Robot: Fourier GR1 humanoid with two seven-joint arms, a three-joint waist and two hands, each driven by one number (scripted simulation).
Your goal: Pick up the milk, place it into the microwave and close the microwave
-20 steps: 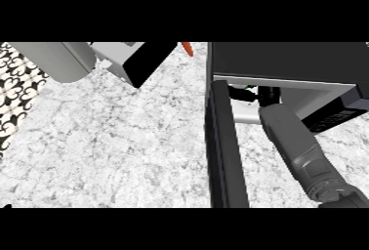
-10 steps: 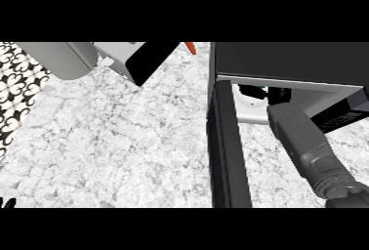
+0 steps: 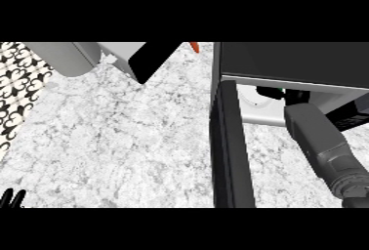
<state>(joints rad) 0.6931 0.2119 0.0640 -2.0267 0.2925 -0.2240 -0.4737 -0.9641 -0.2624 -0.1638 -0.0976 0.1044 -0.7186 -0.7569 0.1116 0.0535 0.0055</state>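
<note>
Change since the earlier frames: your right forearm has moved to the right at the microwave's mouth, and the view has tipped slightly; black fingertips of your left robot hand now show at the lower left corner.

Item, microwave: dark body at upper right, cavity open below its front edge, pale interior visible. Door swung out toward you, seen edge-on as a long black slab just left of the forearm.

Item, milk: a white shape with a green mark, inside the cavity mouth, just left of the arm's end (only partly seen; I judge it to be the carton).

Item, right robot hand: a dark mass at the cavity, touching or just beside the milk. You cannot tell from here whether it holds the carton or has let go.

Item, left robot hand: fingers straight and up, resting at the lower left edge, holding nothing.

Item, counter: white marble, between the door and a patterned strip at far left.

Handling note: the step looks like the placing. Set the milk well inside, clear of the sill, so the door will not catch it. Let go fully before you draw back, and pull the arm straight out along its own line (the door stands close on its left). Only then sweep the door shut.
</note>
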